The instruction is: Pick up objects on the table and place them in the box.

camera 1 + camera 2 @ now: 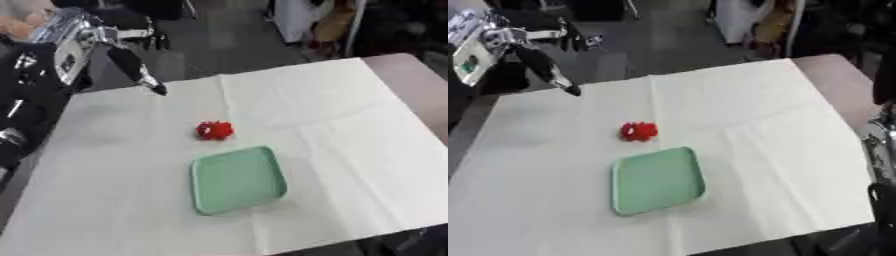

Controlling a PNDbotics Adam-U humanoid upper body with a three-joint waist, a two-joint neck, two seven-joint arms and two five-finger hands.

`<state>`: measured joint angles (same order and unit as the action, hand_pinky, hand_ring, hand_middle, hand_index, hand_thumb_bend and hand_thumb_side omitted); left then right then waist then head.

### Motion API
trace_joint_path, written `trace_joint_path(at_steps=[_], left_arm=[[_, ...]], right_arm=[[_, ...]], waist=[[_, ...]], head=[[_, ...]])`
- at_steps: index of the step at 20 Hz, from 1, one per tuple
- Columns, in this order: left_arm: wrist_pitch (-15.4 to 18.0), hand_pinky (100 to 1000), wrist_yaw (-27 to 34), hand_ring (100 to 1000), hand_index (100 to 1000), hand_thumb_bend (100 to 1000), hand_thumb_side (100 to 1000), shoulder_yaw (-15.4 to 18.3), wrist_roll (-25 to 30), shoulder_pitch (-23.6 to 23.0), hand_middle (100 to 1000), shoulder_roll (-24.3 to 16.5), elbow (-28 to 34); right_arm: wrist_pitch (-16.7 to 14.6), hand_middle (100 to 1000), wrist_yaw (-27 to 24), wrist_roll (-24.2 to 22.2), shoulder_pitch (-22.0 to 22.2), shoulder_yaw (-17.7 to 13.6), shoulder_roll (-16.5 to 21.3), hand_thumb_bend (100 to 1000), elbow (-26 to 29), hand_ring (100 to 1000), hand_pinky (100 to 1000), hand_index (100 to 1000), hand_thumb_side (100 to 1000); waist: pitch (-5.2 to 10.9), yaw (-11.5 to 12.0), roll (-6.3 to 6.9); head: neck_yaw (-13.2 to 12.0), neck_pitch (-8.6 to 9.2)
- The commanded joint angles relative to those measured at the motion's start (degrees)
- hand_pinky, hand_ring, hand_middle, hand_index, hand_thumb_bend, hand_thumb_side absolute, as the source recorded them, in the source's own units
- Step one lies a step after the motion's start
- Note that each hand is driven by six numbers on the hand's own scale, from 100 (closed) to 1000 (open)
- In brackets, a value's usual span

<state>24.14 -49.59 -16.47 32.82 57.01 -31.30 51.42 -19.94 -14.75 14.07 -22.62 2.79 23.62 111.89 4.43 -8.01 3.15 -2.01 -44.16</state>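
A small red lumpy object (pixel 214 130) lies on the white cloth near the table's middle. Just in front of it a pale green tray (pixel 238 179) with a raised rim lies flat, and nothing is in it. My left hand (pixel 140 74) hangs over the table's far left corner, its dark fingers straight and reaching out nearly level over the cloth, well away from the red object and holding nothing. A black and silver part of my right arm (pixel 880 145) shows at the right edge of the right eye view; its hand is not clear.
The white cloth (pixel 332 115) covers nearly the whole table, with a bare brown strip (pixel 416 75) at the far right. Dark equipment and furniture stand beyond the far edge and along the left side.
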Motion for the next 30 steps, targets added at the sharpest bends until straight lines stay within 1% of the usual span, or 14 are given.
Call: trace_joint_path(at_steps=[1, 4, 7, 10, 12, 15, 19, 22, 26, 30], left_arm=[[0.3, 608, 1.2, 593, 824, 869, 480, -0.1, 2.2, 2.1, 670, -0.2, -0.6], [0.0, 590, 3.3, 577, 821, 865, 474, -0.2, 4.7, 2.3, 659, 0.8, -2.0], [0.0, 564, 6.8, 557, 817, 893, 475, 0.1, 6.5, 2.4, 652, 1.8, -3.2], [0.0, 558, 10.5, 552, 817, 873, 476, 0.1, 8.1, 2.5, 646, 2.5, -4.5], [-0.2, 551, 11.9, 548, 808, 851, 480, 0.0, 8.8, 2.8, 639, 3.1, -5.2], [-0.5, 559, 12.7, 551, 810, 845, 467, -0.5, 10.0, 3.2, 639, 4.2, -6.0], [-0.2, 568, 10.9, 554, 818, 838, 460, -1.7, 13.0, 3.8, 642, 5.9, -7.5], [0.7, 581, 9.7, 563, 822, 831, 449, -2.1, 14.9, 3.7, 648, 7.0, -8.9], [2.1, 605, 5.9, 581, 827, 825, 444, -2.5, 15.3, 3.2, 661, 7.4, -10.3], [3.4, 621, 0.7, 594, 830, 823, 443, -1.9, 14.0, 2.3, 672, 7.8, -12.1]], right_arm=[[0.0, 638, -0.3, -0.4, -1.3, 0.0, 0.2, 100, 0.7, 657, 410, 652, 824], [0.0, 637, -0.4, -0.5, -1.5, 0.0, 0.1, 100, 0.8, 657, 410, 652, 823], [0.1, 635, -0.6, -0.6, -1.8, 0.2, -0.1, 100, 0.7, 658, 411, 652, 825], [0.3, 632, -0.7, -1.0, -2.1, 0.5, -0.4, 100, 0.7, 659, 417, 651, 827], [0.5, 631, -0.8, -1.2, -2.2, 0.6, -0.4, 100, 0.7, 659, 421, 650, 827], [0.7, 631, -0.9, -1.3, -2.3, 0.8, -0.5, 100, 0.8, 659, 421, 651, 827], [0.9, 631, -1.1, -1.6, -2.6, 1.1, -0.6, 100, 1.0, 659, 421, 651, 827], [1.1, 631, -1.4, -1.9, -3.1, 1.4, -0.8, 100, 1.1, 660, 422, 651, 826], [1.3, 630, -1.9, -2.6, -4.0, 2.0, -1.3, 100, 1.3, 661, 422, 650, 825], [1.7, 630, -2.5, -3.6, -4.9, 2.7, -1.8, 100, 1.4, 661, 423, 650, 826]], waist=[[0.48, -0.2, -0.03], [0.41, -0.5, 0.02], [0.38, -0.8, 0.09], [0.36, -0.9, 0.15], [0.38, -1.1, 0.17], [0.36, -1.2, 0.20], [0.37, -1.4, 0.29], [0.37, -2.0, 0.43], [0.31, -2.8, 0.90], [0.16, -3.6, 1.39]], head=[[0.0, 0.04], [0.0, 0.04], [-0.1, 0.04], [-0.1, 0.04], [-0.3, 0.04], [-0.3, 0.04], [-0.5, 0.04], [-1.0, 0.04], [-2.1, 0.04], [-2.8, 0.04]])
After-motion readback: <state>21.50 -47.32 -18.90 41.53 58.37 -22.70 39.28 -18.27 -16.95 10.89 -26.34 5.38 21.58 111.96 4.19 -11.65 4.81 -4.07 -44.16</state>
